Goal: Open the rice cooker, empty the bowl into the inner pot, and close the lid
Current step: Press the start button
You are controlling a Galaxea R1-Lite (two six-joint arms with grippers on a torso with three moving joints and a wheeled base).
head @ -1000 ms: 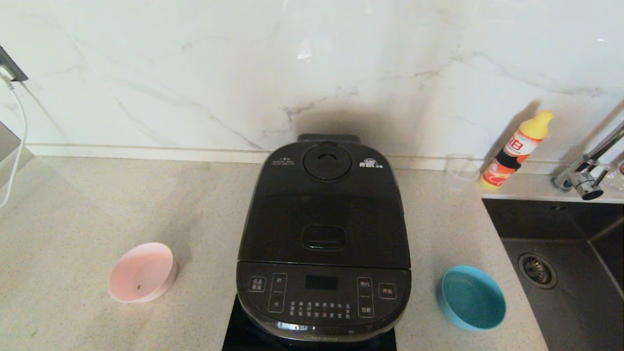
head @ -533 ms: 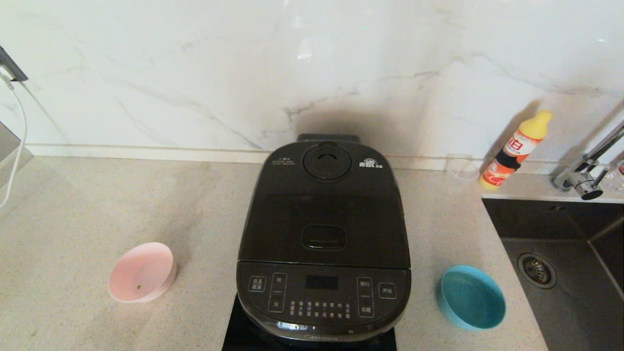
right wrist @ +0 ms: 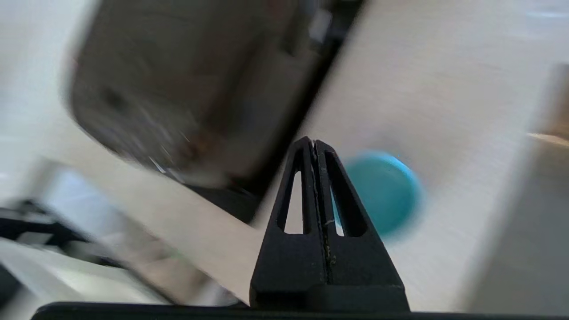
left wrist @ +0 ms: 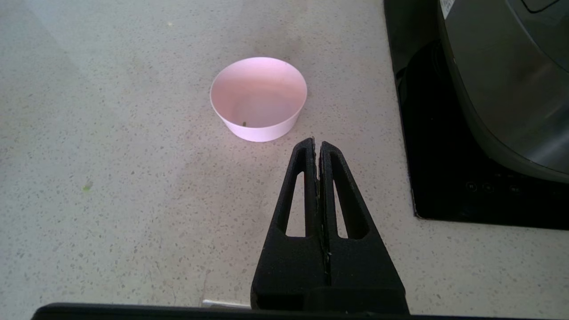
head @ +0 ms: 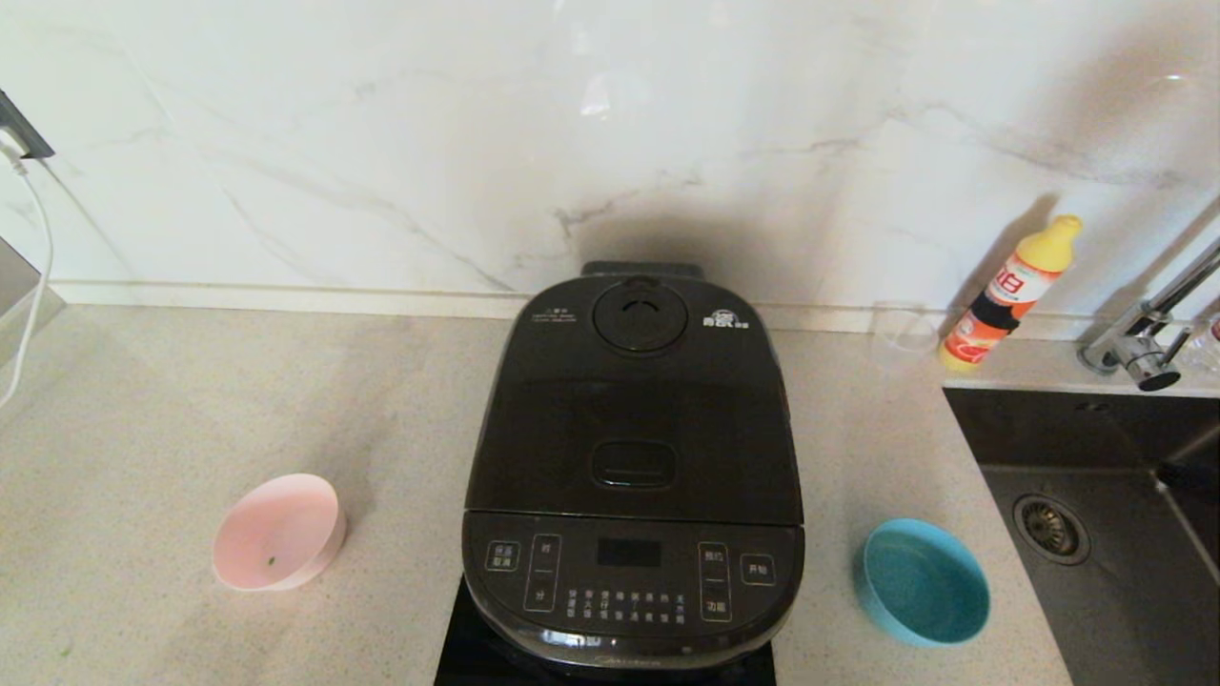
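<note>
Countertop, speckled beige stone, carries all items. Small pale pink round bowl sits upright at the left, well apart from the large black rounded-square rice cooker; a tiny dark-green speck lies inside it. In the left wrist view the black left gripper hangs above bare counter just short of the pink bowl, not touching it, fingers pressed together and holding nothing. Cooker stands centre on a black glass hob; its black hinged lid is down, so the inner pot is hidden. Teal-blue round bowl rests to the cooker's right, near the dark sink. Right gripper is likewise closed and empty; its view is smeared, showing only the blurred cooker and teal bowl beyond the tips. Only the right gripper's tip appears in the head view, at the right edge. Compared with half a second ago, bowls, cooker and lid are unmoved.
</note>
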